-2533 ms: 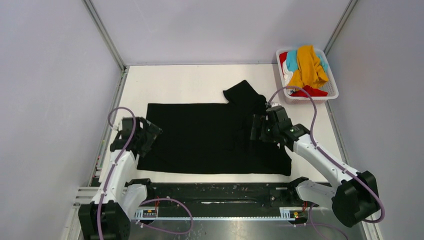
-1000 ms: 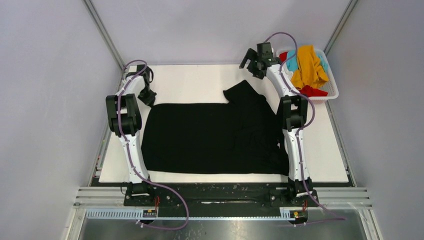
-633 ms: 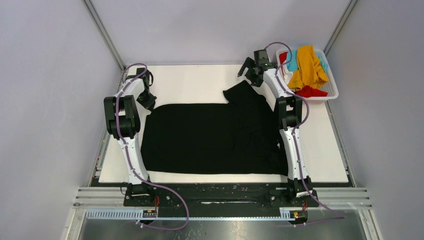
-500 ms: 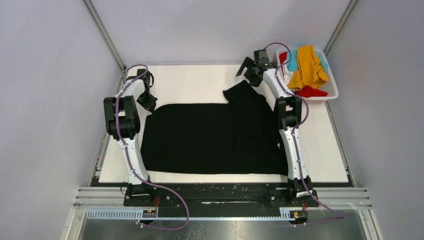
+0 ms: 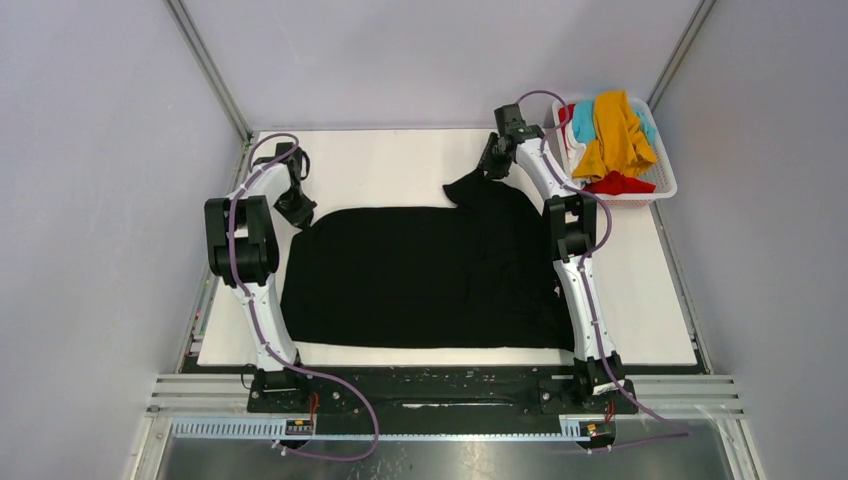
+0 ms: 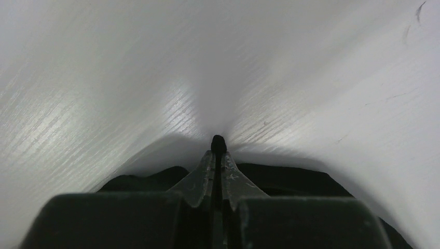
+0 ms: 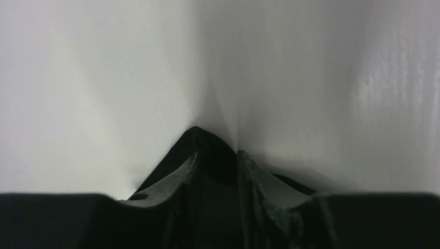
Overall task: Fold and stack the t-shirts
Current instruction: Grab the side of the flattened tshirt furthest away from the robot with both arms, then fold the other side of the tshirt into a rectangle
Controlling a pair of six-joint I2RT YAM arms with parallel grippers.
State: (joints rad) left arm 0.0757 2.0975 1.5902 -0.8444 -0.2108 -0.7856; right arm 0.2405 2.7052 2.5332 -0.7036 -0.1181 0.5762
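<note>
White table, we see our black t-shirt spread out, left gripper pinched on its ten-o'clock corner, right gripper clamping its one-o'clock sleeve.

A robotics lab test cell, not a home or shop: a white tabletop is boxed in on three sides by blank pale panels held in aluminium posts. The left arm and right arm are bolted to a black base rail at the near edge, trailing purple cables. The only household things are a black t-shirt on the top and a white basket of coloured t-shirts
</note>
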